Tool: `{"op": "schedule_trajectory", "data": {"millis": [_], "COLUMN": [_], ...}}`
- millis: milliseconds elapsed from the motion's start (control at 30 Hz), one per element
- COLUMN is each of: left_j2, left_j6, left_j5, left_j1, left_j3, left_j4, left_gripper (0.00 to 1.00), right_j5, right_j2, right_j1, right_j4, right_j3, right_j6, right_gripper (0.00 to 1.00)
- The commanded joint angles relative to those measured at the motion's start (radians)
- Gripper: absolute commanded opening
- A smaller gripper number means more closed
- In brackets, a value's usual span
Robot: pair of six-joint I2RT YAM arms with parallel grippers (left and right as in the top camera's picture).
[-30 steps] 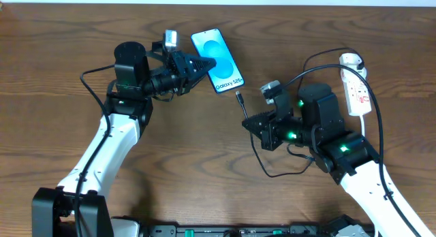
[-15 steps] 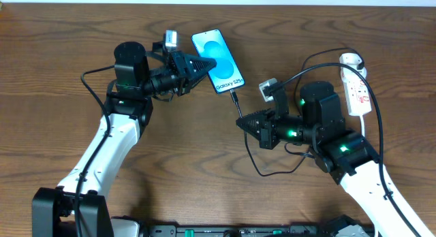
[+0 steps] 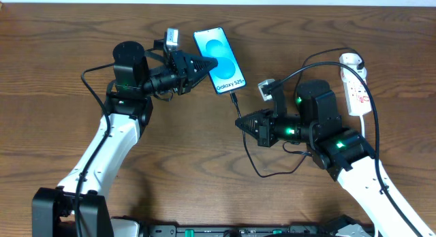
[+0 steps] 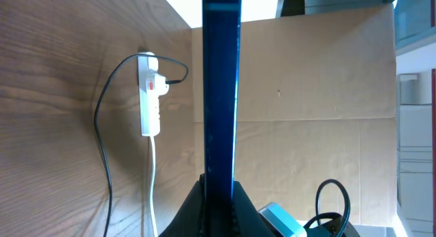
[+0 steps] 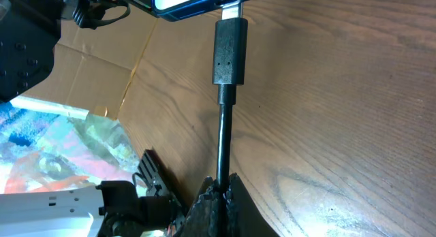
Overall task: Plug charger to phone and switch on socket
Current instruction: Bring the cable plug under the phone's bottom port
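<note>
Underneath lies a dark wood-grain table (image 3: 54, 73), cardboard (image 4: 306, 73) beyond; left pincer (image 3: 210, 62) pinches the phone (image 3: 219, 45), right pincer (image 3: 239, 123) the charger (image 5: 229, 53).

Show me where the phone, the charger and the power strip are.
phone (image 3: 225, 50), overhead view, middle of its blue screen.
charger (image 5: 229, 52), right wrist view, its black plug tip.
power strip (image 4: 148, 114), left wrist view, white casing.

Beneath me spreads a dark brown wooden table (image 3: 54, 53), grain running 9 to 3 o'clock. My left wrist camera sees creased brown cardboard (image 4: 313, 80) at 2 o'clock. My right one sees crumpled clear plastic (image 5: 102, 138) on a bright printed sheet (image 5: 34, 138) at 9 o'clock.
</note>
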Motion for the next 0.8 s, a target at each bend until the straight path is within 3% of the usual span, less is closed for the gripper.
{"op": "schedule_trajectory", "data": {"millis": [0,200,400,767], "left_j2": [-0.004,-0.004,-0.004,-0.004], "left_j6": [0.056,0.13,0.128,0.021], "left_j5": [0.023,0.021,0.024,0.032], "left_j1": [0.003,0.003,0.003,0.003], "left_j3": [0.024,0.024,0.024,0.024], "left_j4": [0.016,0.016,-0.024,-0.024], "left_gripper": [0.07,0.08,0.08,0.08], "right_j5": [-0.017,-0.018,-0.016,0.002], "right_j2": [0.0,0.0,0.0,0.0], "right_j1": [0.003,0.003,0.003,0.003], "right_j4": [-0.014,-0.031,-0.02,-0.019], "right_j3": [-0.001,-0.001,-0.001,-0.001], "right_j6": [0.007,0.006,-0.02,-0.019], "right_gripper": [0.01,0.01,0.01,0.01]}}
